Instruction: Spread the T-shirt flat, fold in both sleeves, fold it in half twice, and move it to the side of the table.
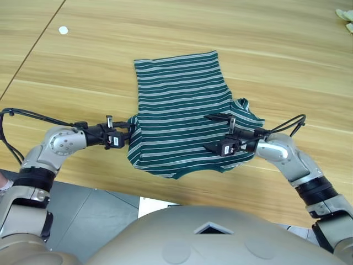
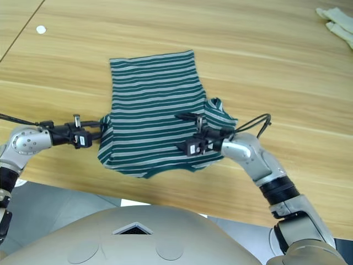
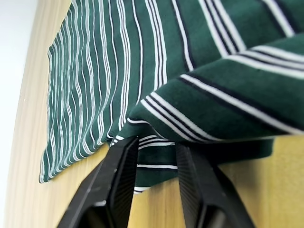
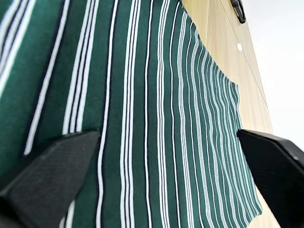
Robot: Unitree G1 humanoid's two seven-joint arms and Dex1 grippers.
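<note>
Lying limp on the table (image 1: 276,55): T-shirt (image 1: 176,99). Met at its sleeve fold by part-open left tool (image 1: 127,131); just beneath wide-spread right tool (image 1: 216,132). Probably soft, light, saggy; best gripped at hems.

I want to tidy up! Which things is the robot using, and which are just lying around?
For the job: the T-shirt, the part-open left gripper at its edge, the open right gripper over it.
Just lying about: a white round spot on the table, a pale cloth at its far right edge.
</note>
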